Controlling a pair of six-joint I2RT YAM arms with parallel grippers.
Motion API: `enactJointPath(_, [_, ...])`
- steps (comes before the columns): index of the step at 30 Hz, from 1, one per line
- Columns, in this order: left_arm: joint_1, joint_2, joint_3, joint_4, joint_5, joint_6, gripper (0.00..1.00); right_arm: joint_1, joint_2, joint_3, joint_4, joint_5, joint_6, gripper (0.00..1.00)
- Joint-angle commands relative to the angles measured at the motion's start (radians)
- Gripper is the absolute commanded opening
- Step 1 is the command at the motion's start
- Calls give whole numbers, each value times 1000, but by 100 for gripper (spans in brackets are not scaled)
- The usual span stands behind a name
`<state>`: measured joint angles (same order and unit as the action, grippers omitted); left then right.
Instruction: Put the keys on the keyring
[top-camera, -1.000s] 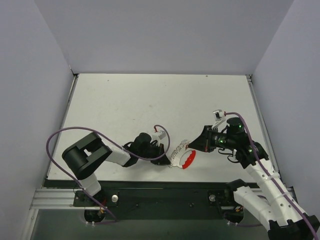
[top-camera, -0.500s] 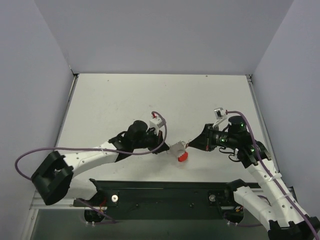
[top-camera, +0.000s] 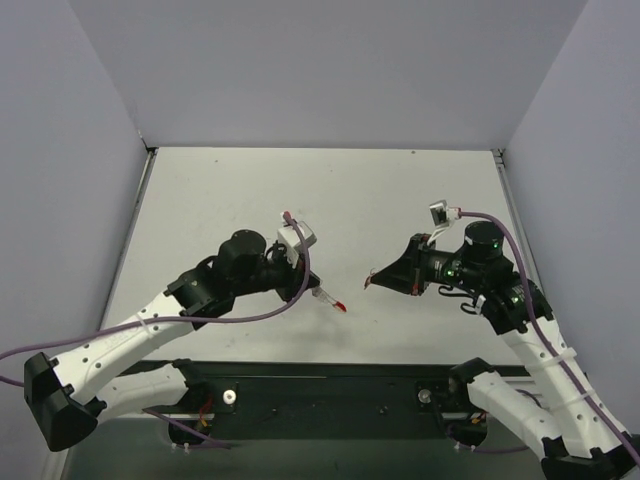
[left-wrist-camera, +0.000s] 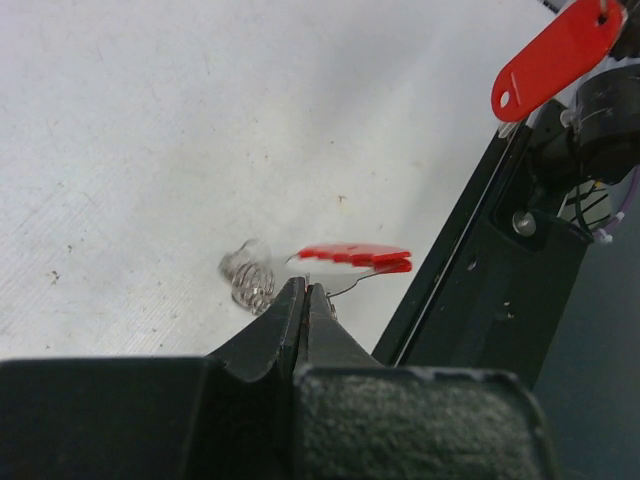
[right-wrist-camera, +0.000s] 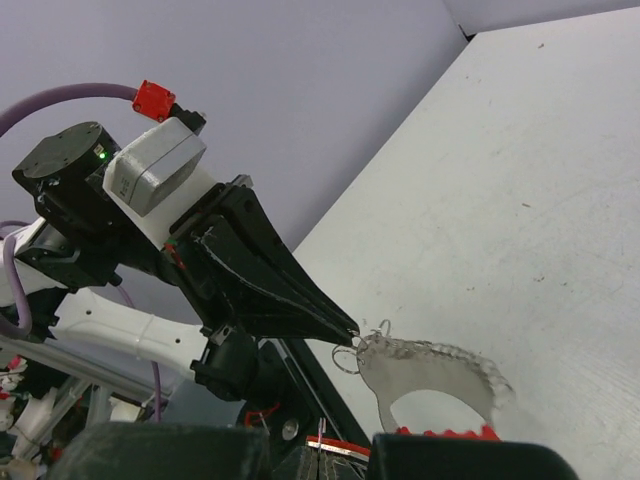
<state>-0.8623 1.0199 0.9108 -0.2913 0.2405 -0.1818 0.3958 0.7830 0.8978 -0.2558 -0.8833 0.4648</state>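
The keyring, a thin silvery chain joined to a curved red band, hangs from my left gripper, which is shut on its wire. The chain bunches in a coil well above the table. In the right wrist view the keyring is blurred, with a small ring at the left fingertips. My right gripper is shut on the key, whose red head sticks out and shows edge-on. A short gap separates key and keyring.
The black mounting rail runs along the table's near edge, right below both grippers. Purple cables loop off each arm. Grey walls enclose the white table on three sides.
My left gripper shut on the keyring and drew it up and to the left, away from the right gripper. The left arm stretched out. The right gripper rose a little.
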Motion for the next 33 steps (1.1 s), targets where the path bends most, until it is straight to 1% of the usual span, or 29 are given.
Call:
enactJointPath(1, [-4,6,27,-68,-7,68,0,38,19,-2,82,-23,20,0])
enactJointPath(4, [-6,-17,-12,-11,28,62,0,61,27,4,84,-11,14,0])
enactJointPath(7, [-10,-76,-56,105,74,61,0,78,32,19,92,-3,9,0])
enactJointPath(8, [-14,-113,-67,179,89,59,0,87,36,27,92,-2,8,0])
enactJointPath(10, [-15,-151,-111,259,103,50,0,100,41,47,95,3,2,0])
enactJointPath(11, [-17,-188,-130,356,121,47,0,109,47,52,96,6,-3,0])
enactJointPath(13, [-20,-222,-186,452,140,35,0,118,48,72,101,12,-9,0])
enactJointPath(14, [-21,-253,-203,540,151,28,0,121,48,76,104,14,-8,0])
enactJointPath(17, [-24,-290,-246,673,167,4,0,136,52,101,115,17,-8,0])
enactJointPath(19, [-23,-300,-259,721,177,-22,0,149,52,113,133,17,1,0])
enactJointPath(22, [-23,-304,-286,845,233,-65,0,166,58,144,154,9,12,0])
enactJointPath(23, [-23,-297,-291,910,262,-79,0,172,68,164,153,7,11,0])
enactJointPath(25, [-24,-291,-303,972,301,-114,0,190,76,182,142,9,5,0])
enactJointPath(26, [-24,-279,-306,1032,309,-123,0,196,82,190,141,12,3,0])
enactJointPath(33, [-24,-231,-329,1238,324,-223,0,259,102,227,132,26,-9,0])
